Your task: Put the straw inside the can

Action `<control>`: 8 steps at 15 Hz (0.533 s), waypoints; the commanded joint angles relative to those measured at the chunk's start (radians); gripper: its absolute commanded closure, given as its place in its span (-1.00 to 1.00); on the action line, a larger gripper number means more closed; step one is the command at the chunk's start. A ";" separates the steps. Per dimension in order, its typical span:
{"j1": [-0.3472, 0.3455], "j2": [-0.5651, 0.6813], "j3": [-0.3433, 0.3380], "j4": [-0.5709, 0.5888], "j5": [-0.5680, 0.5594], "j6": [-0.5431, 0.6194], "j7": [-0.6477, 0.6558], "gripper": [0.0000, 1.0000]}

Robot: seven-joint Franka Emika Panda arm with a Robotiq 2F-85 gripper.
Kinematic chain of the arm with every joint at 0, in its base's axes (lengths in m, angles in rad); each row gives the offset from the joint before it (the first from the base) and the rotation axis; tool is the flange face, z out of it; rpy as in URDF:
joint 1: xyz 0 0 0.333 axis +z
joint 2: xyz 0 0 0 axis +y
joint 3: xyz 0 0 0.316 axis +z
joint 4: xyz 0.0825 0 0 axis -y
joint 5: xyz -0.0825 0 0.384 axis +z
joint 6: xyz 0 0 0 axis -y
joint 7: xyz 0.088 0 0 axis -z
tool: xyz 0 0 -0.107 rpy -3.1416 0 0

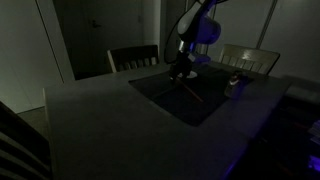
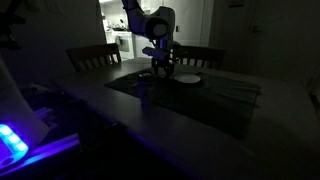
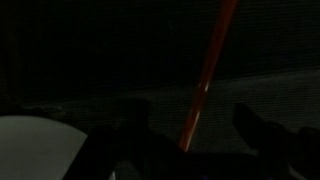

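The scene is very dark. The straw (image 3: pixel 205 80) is a thin reddish-orange stick; in the wrist view it runs from the top edge down between my jaws. In an exterior view it (image 1: pixel 192 92) lies on the dark mat, one end under my gripper (image 1: pixel 180 70). My gripper (image 3: pixel 190 125) is open, a finger on each side of the straw and neither touching it. It hangs low over the mat (image 2: pixel 163 68). The can (image 1: pixel 233 84) is a small dim upright cylinder on the mat, apart from the gripper, off the straw's far end.
A flat white plate (image 2: pixel 187 79) lies on the mat beside the gripper, and its rim shows in the wrist view (image 3: pixel 35 150). The dark mat (image 1: pixel 170 105) covers the table's middle. Wooden chairs (image 1: pixel 133 57) stand behind the table. A blue light (image 2: pixel 12 140) glows nearby.
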 commanded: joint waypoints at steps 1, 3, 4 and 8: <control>-0.019 0.012 0.013 0.007 -0.013 0.014 0.009 -0.70; -0.019 0.009 0.010 0.008 -0.011 0.005 0.018 -0.66; -0.020 0.008 0.010 0.008 -0.009 0.004 0.022 -0.58; -0.027 -0.003 0.006 0.001 -0.004 -0.002 0.044 -0.45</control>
